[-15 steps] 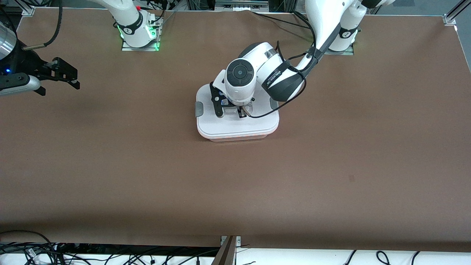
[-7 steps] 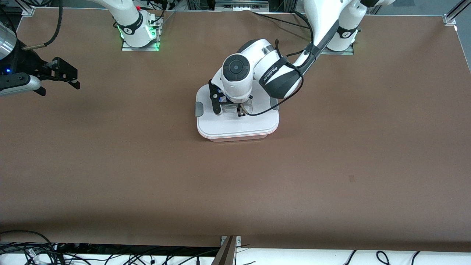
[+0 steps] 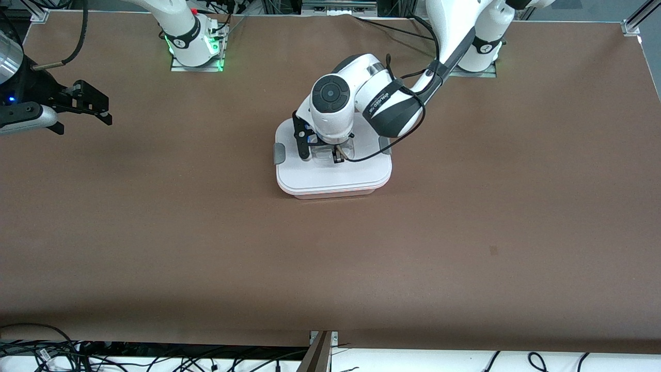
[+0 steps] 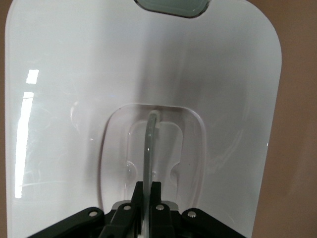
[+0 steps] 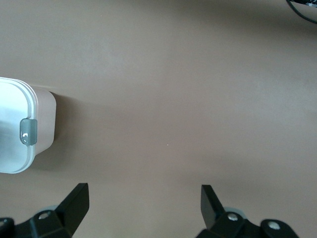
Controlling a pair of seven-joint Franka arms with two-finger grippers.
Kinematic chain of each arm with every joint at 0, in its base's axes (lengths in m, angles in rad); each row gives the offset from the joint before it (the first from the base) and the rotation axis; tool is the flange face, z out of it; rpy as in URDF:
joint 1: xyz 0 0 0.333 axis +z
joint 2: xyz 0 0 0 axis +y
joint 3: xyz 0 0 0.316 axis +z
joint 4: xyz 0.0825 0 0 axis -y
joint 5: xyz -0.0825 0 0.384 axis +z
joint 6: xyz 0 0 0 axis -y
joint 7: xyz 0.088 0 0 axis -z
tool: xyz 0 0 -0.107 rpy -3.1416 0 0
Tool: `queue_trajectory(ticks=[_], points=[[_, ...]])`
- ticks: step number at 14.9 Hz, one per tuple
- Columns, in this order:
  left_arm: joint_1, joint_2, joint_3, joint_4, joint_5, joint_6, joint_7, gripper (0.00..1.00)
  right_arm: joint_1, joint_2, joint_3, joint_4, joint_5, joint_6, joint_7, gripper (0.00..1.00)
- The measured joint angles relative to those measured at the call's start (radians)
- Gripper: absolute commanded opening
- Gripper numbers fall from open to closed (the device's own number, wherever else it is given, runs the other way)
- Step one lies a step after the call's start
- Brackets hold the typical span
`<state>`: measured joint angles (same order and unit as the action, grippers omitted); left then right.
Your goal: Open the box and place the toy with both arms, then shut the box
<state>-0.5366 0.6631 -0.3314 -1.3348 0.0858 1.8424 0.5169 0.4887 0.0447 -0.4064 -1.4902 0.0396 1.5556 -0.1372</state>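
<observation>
1. The left claw (image 4: 146, 198) is clenched on the thin handle (image 4: 150, 144) standing up in the recessed centre of the white lid (image 3: 333, 173).
2. The lid sits on the pale pink box (image 3: 333, 193), mid-tabletop (image 3: 465, 232).
3. The right claw (image 5: 143, 203) waits, fingers spread wide and holding nothing, above the tabletop's right-arm end.

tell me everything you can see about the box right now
The box is a rounded-rectangular tub of translucent pale pink plastic, standing flat on the brown table near its middle. Its glossy white lid is on, with a grey clip on each short side. The left pincer is down in the lid's recessed centre, shut on the thin upright handle. The contents cannot be seen.
</observation>
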Motion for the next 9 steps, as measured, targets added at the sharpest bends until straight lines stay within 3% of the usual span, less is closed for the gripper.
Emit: queue_trajectory(ticks=[9], points=[[-0.002,-0.002,-0.002,0.0,0.021,0.004,0.0,0.0,0.0,0.0,0.0,0.0,0.0,0.0,0.0,1.0]])
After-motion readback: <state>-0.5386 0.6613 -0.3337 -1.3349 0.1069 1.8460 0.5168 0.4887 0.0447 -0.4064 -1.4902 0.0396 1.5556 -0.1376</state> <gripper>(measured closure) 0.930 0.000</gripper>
